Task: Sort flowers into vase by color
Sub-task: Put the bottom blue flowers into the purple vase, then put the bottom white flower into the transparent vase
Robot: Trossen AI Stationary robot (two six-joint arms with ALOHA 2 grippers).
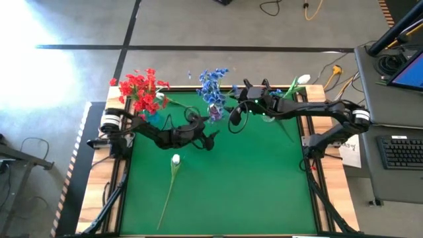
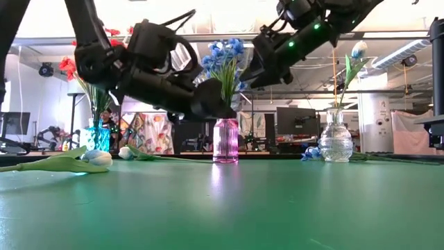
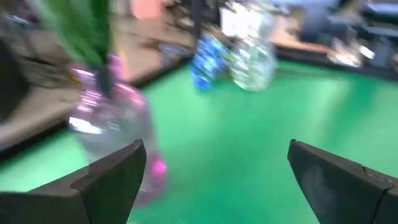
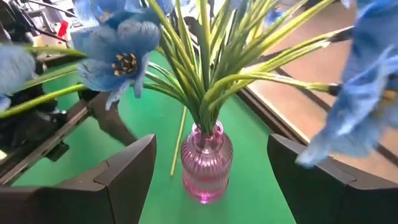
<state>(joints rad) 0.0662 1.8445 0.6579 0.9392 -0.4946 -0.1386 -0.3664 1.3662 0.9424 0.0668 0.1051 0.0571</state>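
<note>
The right gripper (image 4: 211, 168) hangs just above the pink vase (image 4: 205, 163); its fingers stand wide apart and hold nothing. The blue flowers (image 1: 213, 84) stand in this vase with their green stems. The left gripper (image 3: 214, 180) is just beside the pink vase, also wide open and empty. A white flower (image 1: 175, 160) lies flat on the green table (image 1: 251, 178), near the pink vase. The red flowers (image 1: 140, 89) stand in a teal vase (image 2: 99, 136), well apart from the pink vase.
</note>
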